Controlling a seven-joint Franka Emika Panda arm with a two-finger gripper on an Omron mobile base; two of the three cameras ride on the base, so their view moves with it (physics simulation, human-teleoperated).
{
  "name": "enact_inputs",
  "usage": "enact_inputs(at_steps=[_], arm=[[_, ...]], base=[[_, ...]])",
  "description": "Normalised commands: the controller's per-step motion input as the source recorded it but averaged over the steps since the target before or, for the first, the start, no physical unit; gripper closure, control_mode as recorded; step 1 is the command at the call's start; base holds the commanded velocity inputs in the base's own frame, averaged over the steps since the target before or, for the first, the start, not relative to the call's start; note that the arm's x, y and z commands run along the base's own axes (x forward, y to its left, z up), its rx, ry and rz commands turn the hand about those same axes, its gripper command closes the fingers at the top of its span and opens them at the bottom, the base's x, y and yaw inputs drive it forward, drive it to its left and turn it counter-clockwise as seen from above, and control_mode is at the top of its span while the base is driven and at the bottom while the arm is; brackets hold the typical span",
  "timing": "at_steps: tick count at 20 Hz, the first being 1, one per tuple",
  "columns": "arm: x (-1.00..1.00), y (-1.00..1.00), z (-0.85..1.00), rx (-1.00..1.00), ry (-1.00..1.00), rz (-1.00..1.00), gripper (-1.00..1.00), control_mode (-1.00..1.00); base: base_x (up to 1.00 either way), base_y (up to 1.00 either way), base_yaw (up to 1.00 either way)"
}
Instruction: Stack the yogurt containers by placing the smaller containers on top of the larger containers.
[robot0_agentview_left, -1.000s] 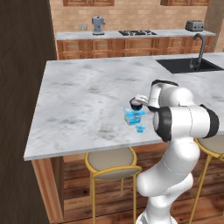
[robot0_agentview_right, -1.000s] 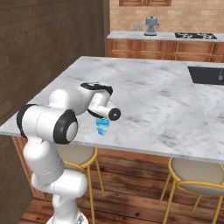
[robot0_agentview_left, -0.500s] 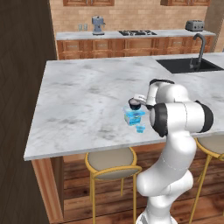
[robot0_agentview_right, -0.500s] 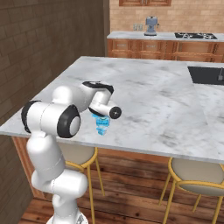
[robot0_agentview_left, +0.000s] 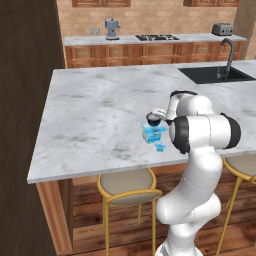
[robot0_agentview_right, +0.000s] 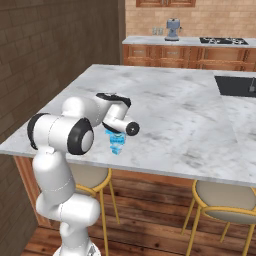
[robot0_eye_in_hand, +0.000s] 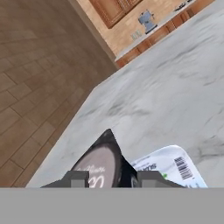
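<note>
Fingers (robot0_eye_in_hand: 79, 179) of the gripper (robot0_eye_in_hand: 113, 179) are clamped on the dark yogurt cup (robot0_agentview_left: 153, 118), held just above the light-blue tub (robot0_agentview_left: 152, 134) near the counter's (robot0_agentview_left: 90, 120) front edge, tiny blue cup (robot0_agentview_left: 160, 146) beside it; next, I judge, lowering it squarely before letting go.

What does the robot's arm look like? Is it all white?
Mostly. The arm is made of fat, rounded, glossy white tubes with dark grey rings and round caps at its joints. Its hand is white with a black band, and the gripper has two small dark grey square fingertips.
</note>
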Motion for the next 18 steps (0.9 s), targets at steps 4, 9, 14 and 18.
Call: enact_inputs(at_steps=[4,9,14,18], arm=[[0.01,0.0,-0.17,0.0,0.0,0.0,1.0,-1.0],[0.06,0.0,-0.15,0.0,0.0,0.0,1.0,-1.0],[0.02,0.0,-0.02,0.0,0.0,0.0,1.0,-1.0],[0.12,0.0,0.0,0.0,0.01,0.0,1.0,-1.0]], base=[[0.0,0.0,0.0],[0.0,0.0,0.0],[0.0,0.0,0.0],[0.0,0.0,0.0]])
